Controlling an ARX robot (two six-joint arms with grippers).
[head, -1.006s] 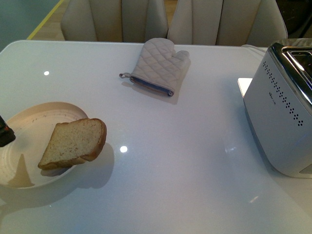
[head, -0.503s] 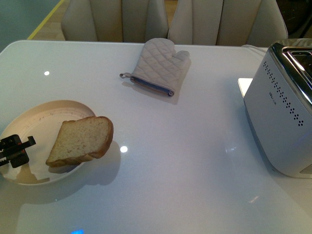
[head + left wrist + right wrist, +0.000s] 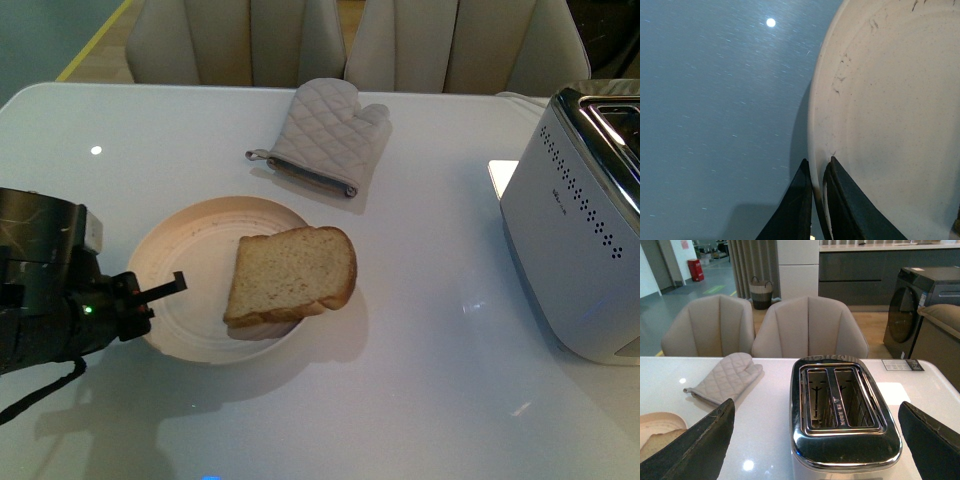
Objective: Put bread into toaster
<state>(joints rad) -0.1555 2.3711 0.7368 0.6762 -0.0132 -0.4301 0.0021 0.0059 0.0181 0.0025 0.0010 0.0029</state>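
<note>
The bread [image 3: 292,272], a light-brown slice with a darker crust, lies on the round cream plate [image 3: 190,250] and overhangs its right rim. My left gripper [image 3: 163,291] is shut on the plate's left rim; in the left wrist view the two dark fingers [image 3: 840,200] pinch the plate's edge [image 3: 890,100]. The white toaster [image 3: 570,230] with a chrome top stands at the table's right edge. My right gripper [image 3: 816,404] is open and empty, held level in front of the toaster [image 3: 840,405], whose two slots are empty. The bread [image 3: 652,445] shows at the right wrist view's lower left.
A quilted grey oven mitt [image 3: 325,135] lies at the back middle of the white table; it also shows in the right wrist view [image 3: 725,377]. Beige chairs [image 3: 250,40] stand behind the table. A white card [image 3: 500,175] lies by the toaster.
The plate with the bread has slid right, from the table's left edge towards the middle. My left arm has come into the front view with it.
</note>
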